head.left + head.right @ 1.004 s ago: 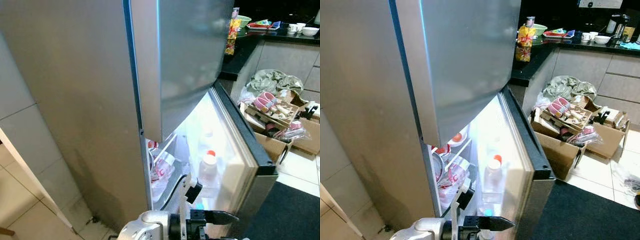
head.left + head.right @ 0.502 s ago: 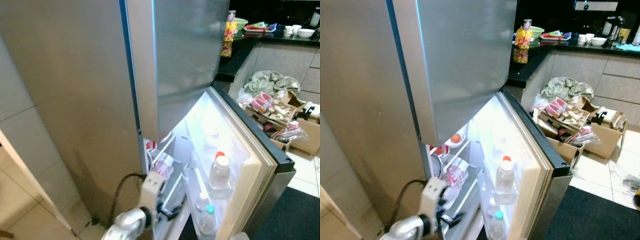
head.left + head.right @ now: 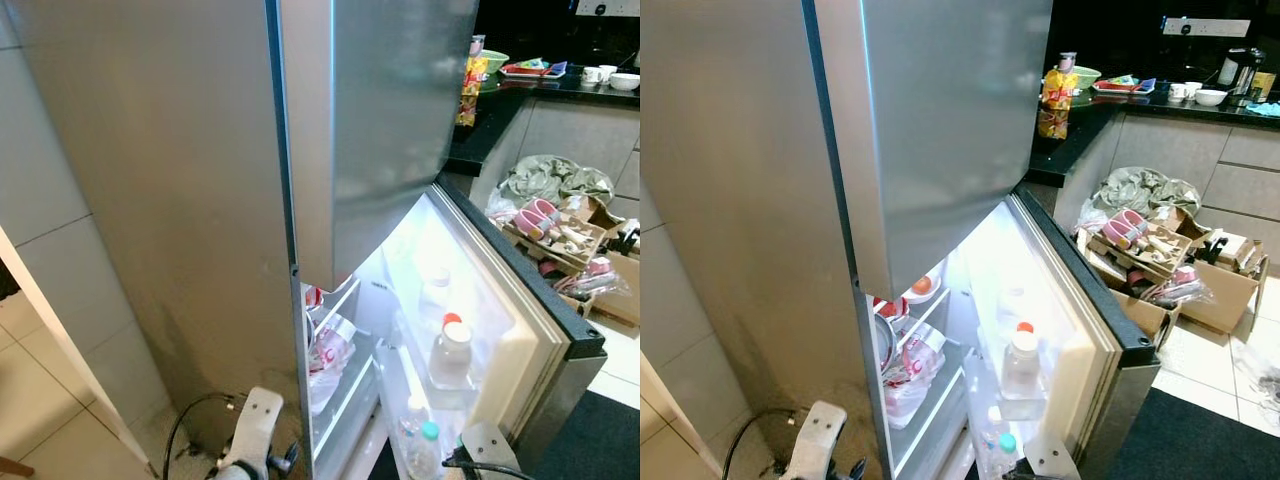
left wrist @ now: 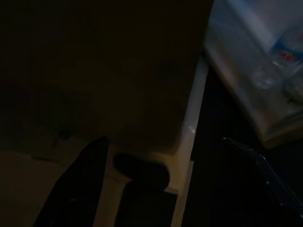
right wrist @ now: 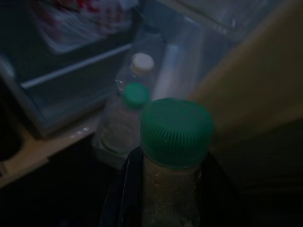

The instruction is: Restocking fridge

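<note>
Before the open fridge door [image 3: 520, 330], the right pincer [image 5: 163, 189] grasps a green-capped jar [image 5: 175, 142], not yet shelved, near the door rack's bottles [image 5: 128, 109]; left pincer [image 4: 165, 189], released, hangs beside the cabinet; restocking still pending

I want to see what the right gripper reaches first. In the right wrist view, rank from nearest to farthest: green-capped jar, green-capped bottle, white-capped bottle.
1. Green-capped jar, held in the right gripper.
2. Green-capped bottle, in the door bin just beyond.
3. White-capped bottle, behind it.
</note>
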Controlling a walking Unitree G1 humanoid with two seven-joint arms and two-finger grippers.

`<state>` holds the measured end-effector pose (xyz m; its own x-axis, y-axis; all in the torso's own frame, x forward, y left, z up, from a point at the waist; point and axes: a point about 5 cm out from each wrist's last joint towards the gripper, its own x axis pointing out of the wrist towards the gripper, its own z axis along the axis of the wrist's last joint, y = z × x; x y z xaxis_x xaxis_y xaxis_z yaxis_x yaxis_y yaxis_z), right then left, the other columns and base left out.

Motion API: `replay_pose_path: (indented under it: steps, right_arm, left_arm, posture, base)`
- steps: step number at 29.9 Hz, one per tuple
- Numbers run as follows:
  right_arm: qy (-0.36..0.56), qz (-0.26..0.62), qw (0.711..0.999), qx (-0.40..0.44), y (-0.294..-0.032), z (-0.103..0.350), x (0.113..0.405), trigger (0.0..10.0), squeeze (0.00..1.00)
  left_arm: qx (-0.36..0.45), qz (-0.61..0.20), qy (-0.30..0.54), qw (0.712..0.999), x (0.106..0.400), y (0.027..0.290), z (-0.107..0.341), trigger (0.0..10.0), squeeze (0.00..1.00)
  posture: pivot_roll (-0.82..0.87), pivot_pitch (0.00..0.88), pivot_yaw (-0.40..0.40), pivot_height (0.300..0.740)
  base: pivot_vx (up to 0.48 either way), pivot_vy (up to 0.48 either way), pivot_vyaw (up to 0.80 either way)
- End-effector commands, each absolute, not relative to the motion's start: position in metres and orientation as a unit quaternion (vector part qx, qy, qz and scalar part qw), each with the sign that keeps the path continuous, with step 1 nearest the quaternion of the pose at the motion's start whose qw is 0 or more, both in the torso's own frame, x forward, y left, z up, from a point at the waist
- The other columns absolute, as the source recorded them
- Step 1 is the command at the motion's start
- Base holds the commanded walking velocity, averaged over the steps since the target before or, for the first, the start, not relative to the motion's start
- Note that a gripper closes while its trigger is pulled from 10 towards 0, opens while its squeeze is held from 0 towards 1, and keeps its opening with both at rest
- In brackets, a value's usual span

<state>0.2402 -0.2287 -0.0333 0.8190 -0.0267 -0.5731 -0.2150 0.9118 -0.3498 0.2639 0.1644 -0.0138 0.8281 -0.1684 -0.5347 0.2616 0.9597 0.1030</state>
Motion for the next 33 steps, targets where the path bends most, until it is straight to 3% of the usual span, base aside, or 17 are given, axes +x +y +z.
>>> replay_pose_path:
  steps: [1, 4, 7, 9, 14, 16, 19, 23, 33]
  right_arm:
    - [0.295, -0.015, 0.924, -0.242, -0.255, -0.026, 0.241, 10.0, 0.0]
    - [0.294, -0.043, 0.92, -0.255, -0.265, -0.022, 0.241, 10.0, 0.0]
    - [0.307, -0.153, 0.904, -0.257, -0.295, -0.02, 0.228, 10.0, 0.0]
    - [0.319, -0.159, 0.902, -0.245, -0.295, -0.024, 0.223, 10.0, 0.0]
    - [0.336, -0.105, 0.9, -0.256, -0.282, -0.034, 0.217, 10.0, 0.0]
    - [0.338, -0.053, 0.918, -0.2, -0.267, -0.044, 0.208, 10.0, 0.0]
    - [0.346, -0.039, 0.925, -0.151, -0.258, -0.052, 0.198, 10.0, 0.0]
    - [0.369, -0.005, 0.918, -0.142, -0.24, -0.064, 0.187, 10.0, 0.0]
    - [0.347, 0.035, 0.926, -0.146, -0.219, -0.058, 0.208, 10.0, 0.0]
  left_arm:
    - [0.086, -0.078, 0.279, 0.953, 0.259, 0.179, -0.019, 10.0, 0.0]
    - [0.085, -0.068, 0.279, 0.954, 0.259, 0.184, -0.019, 10.0, 0.0]
    - [0.09, -0.033, 0.288, 0.953, 0.257, 0.201, -0.022, 10.0, 0.0]
    - [0.086, -0.024, 0.293, 0.952, 0.256, 0.207, -0.023, 10.0, 0.0]
    - [0.064, 0.012, 0.316, 0.946, 0.25, 0.217, -0.028, 10.0, 0.0]
    - [0.026, 0.018, 0.298, 0.954, 0.245, 0.215, -0.029, 10.0, 0.0]
    - [0.055, -0.009, 0.299, 0.953, 0.237, 0.215, -0.032, 10.0, 0.0]
    - [0.076, 0.037, 0.315, 0.945, 0.231, 0.226, -0.038, 10.0, 0.0]
    - [0.095, 0.013, 0.302, 0.948, 0.242, 0.206, -0.036, 10.0, 0.0]
  posture:
    - [-0.07, 0.0, 0.003, 0.74]
    - [-0.08, 0.0, 0.004, 0.74]
    - [-0.09, 0.0, -0.039, 0.74]
    - [-0.04, 0.019, 0.001, 0.74]
    - [-0.07, 0.074, -0.027, 0.74]
    - [-0.02, 0.163, -0.032, 0.74]
    - [-0.03, 0.149, -0.015, 0.74]
    - [-0.04, 0.121, -0.007, 0.74]
    - [-0.07, 0.088, 0.007, 0.74]
  base:
    - [0.0, 0.0, 0.0]
    - [0.0, 0.0, 0.0]
    - [0.0, 0.0, 0.0]
    - [0.0, 0.0, 0.0]
    - [0.0, 0.0, 0.0]
    - [0.0, 0.0, 0.0]
    - [0.0, 0.0, 0.0]
    - [0.0, 0.0, 0.0]
    - [0.0, 0.0, 0.0]
